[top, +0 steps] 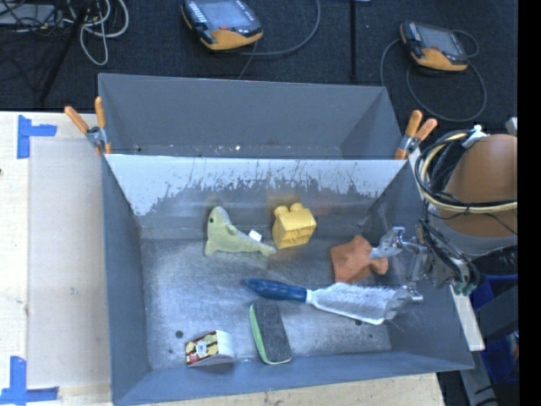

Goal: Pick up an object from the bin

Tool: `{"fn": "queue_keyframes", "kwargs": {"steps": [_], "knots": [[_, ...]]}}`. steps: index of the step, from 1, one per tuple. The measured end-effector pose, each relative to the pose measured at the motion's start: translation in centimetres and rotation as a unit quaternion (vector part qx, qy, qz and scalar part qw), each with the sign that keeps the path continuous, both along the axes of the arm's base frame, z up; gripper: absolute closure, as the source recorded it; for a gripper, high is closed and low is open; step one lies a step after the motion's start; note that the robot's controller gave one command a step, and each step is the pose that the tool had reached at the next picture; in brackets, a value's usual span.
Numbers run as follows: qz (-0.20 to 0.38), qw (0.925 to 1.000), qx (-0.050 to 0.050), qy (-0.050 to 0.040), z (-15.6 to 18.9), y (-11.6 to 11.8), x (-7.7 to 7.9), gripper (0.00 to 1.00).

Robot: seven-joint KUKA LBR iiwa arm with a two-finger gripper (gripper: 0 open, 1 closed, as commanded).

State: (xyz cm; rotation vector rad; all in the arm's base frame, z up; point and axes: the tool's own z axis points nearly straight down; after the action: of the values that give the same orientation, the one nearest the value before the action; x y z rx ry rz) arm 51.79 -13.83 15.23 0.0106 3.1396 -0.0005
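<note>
At the front of the grey metal bin (125, 311) lies a small roll (209, 348) with a red and white label. The print on it is too small to read. Just beside it is a flat dark pad (270, 332) with a green rim and rounded ends.

Behind them a long tool (325, 298) lies across the floor. It has a smooth blue handle and a wide, pale, shiny head. The far end of the head is partly hidden under the gripper (403, 267).

The gripper's 2 metal fingers (394, 242) stand apart, and nothing shows between them. 1 finger is just beside an orange-brown lump (353, 260) at the right side of the bin. The other is at the wide end of the long tool. It is hard to tell if either finger touches.

The lump has a rough, bumpy shape, and what it is cannot be made out.

Further back sit a yellow block (293, 226) with knobs on top and a soft-looking pale green toy (226, 235) with a pointed tail.

The arm (482, 184) has a round orange cover and black cables, and the right edge cuts it off.
</note>
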Motion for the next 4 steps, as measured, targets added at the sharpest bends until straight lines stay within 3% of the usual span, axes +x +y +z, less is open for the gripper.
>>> {"fn": "queue_keyframes", "kwargs": {"steps": [1, 2, 4], "knots": [[0.032, 0.9995, 0.000, -0.0006, -6.4, 0.5, -0.8, 0.00], [0.030, 0.9995, 0.001, -0.0116, -7.5, -0.5, 0.0, 1.00], [0.030, 0.9995, 0.001, -0.0101, -7.3, -0.5, 0.1, 1.00]]}}
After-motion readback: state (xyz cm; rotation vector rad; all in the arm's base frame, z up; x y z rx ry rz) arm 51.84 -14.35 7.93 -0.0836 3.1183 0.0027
